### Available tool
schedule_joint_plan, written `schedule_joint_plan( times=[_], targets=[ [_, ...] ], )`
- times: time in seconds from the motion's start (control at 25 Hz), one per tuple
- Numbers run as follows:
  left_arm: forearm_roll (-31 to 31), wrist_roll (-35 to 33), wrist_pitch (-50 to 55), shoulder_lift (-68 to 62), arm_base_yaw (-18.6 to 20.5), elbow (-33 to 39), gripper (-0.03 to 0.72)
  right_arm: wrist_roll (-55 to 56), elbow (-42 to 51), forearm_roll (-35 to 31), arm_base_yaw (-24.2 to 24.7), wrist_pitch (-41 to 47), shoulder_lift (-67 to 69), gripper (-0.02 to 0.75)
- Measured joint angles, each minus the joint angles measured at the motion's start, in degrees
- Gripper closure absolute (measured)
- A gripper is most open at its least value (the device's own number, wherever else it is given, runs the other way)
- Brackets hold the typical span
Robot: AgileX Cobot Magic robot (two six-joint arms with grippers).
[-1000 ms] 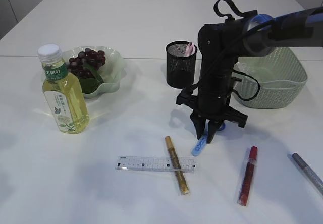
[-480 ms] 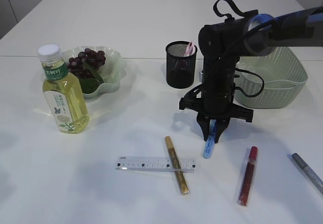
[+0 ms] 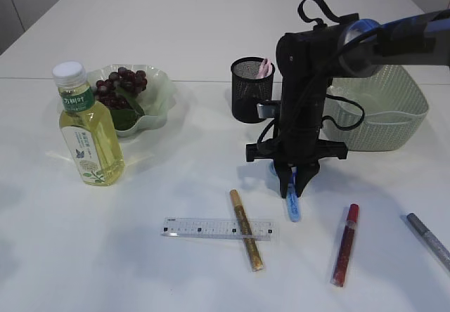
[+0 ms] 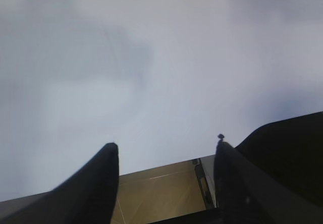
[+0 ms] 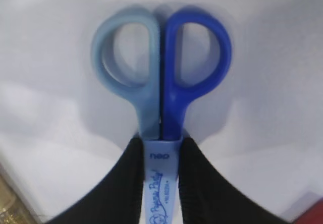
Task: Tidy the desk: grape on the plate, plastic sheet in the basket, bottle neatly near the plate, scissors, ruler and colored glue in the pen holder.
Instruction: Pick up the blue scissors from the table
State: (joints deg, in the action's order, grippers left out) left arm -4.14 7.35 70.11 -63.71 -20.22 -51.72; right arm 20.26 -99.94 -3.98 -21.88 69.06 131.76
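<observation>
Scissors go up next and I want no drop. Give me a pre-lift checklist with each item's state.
1. Right gripper shut on the blue-handled scissors in their pale blue sheath: ok.
2. Grip at the handle end of the sheath, handles free: ok.
3. Scissors clear of the gold glitter glue stick and red glue stick: ok.
4. Black mesh pen holder upright, room inside beside a pink item: ok.
5. Whether the scissor tip is off the white table: cannot tell.
6. Left gripper open, away from the work: ok.
</observation>
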Motion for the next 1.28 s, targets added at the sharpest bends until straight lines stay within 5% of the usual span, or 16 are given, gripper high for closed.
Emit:
schedule_joint_plan(
  times=[1.28],
  targets=[
    [1.6, 0.0, 0.1, 0.0, 0.0, 0.0, 0.253, -22.3, -3.7, -1.8, -0.1, 0.7, -9.5, 0.567]
  ],
)
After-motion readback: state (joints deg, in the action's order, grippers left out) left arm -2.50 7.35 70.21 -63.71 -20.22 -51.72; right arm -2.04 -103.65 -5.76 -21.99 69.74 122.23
